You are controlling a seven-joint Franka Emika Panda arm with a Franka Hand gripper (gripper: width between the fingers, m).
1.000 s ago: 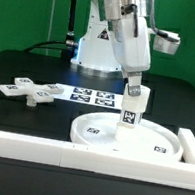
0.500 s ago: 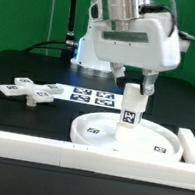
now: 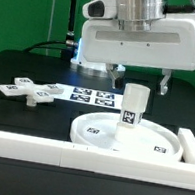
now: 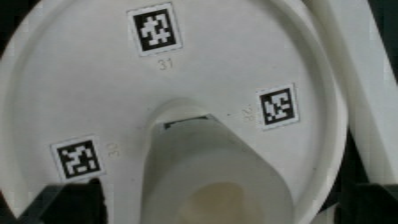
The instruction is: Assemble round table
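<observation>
I see the leg standing upright on the middle of the disc, and above the disc the gripper has its fingers wide apart.

The arm comes down from above the leg, wrist vertical, with the gripper's broad white body turned side-on to the exterior view. The gripper hangs directly over the leg's top, jaws spread wide. Its fingers end either side of that top, just above it, touching nothing.
</observation>
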